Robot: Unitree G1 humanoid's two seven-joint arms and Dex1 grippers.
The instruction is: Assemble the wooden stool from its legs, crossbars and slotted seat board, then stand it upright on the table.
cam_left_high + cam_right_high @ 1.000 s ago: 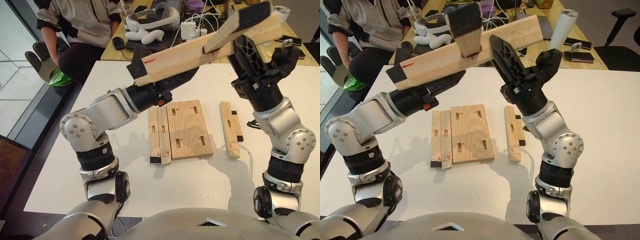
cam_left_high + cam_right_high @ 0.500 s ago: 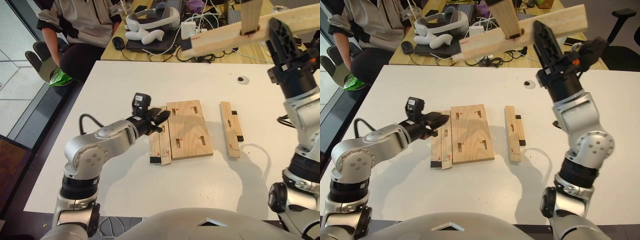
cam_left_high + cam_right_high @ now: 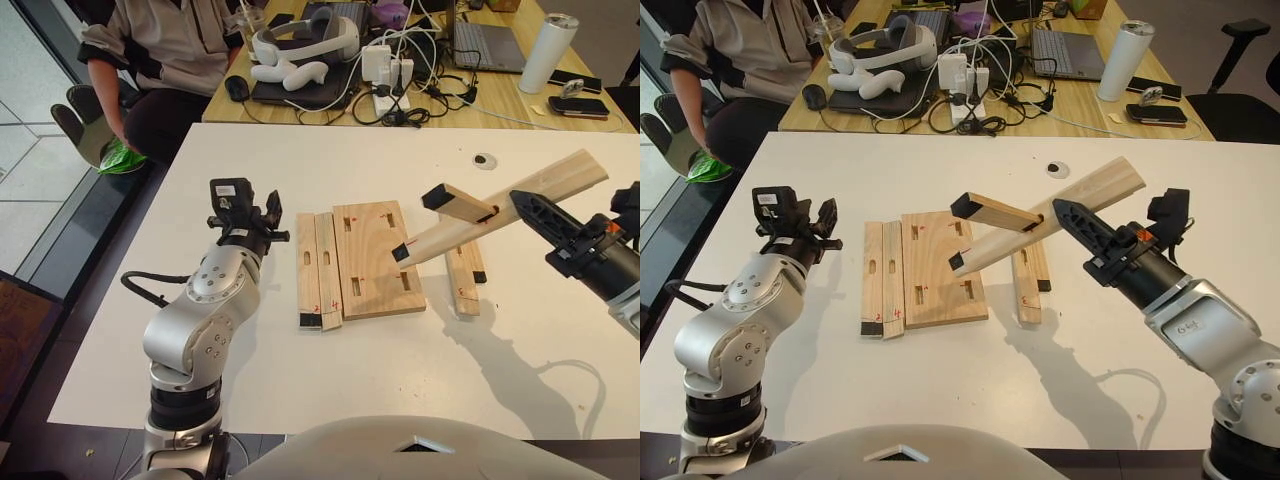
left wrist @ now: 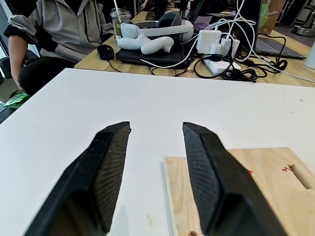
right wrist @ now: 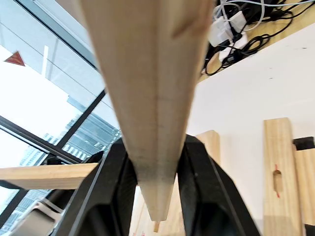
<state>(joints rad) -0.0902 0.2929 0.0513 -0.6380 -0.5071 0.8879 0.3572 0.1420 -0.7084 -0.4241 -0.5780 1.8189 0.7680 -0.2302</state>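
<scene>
My right gripper (image 3: 1080, 222) is shut on a long wooden leg (image 3: 520, 200) with a black-tipped crossbar (image 3: 458, 202) stuck in its slot. It holds the leg slanted above the right side of the slotted seat board (image 3: 375, 262), which lies flat at the table's middle. Two narrow slotted pieces (image 3: 318, 268) lie against the board's left edge. Another slotted leg (image 3: 466, 280) lies to its right, partly hidden under the held leg. My left gripper (image 3: 245, 205) hovers open and empty just left of the pieces. The right wrist view has the leg (image 5: 147, 73) clamped between black fingers (image 5: 106, 189).
A wooden desk (image 3: 250, 108) behind the white table (image 3: 330, 380) carries a headset (image 3: 300, 40), cables, a laptop and a tumbler (image 3: 545, 40). A person sits at the far left corner. A round grommet (image 3: 485, 159) marks the table's far right. Bare tabletop lies in front.
My left gripper let go of the leg and lowered to hover above the table left of the boards. My right gripper swung the leg with its crossbar down from head height to just above the seat board.
</scene>
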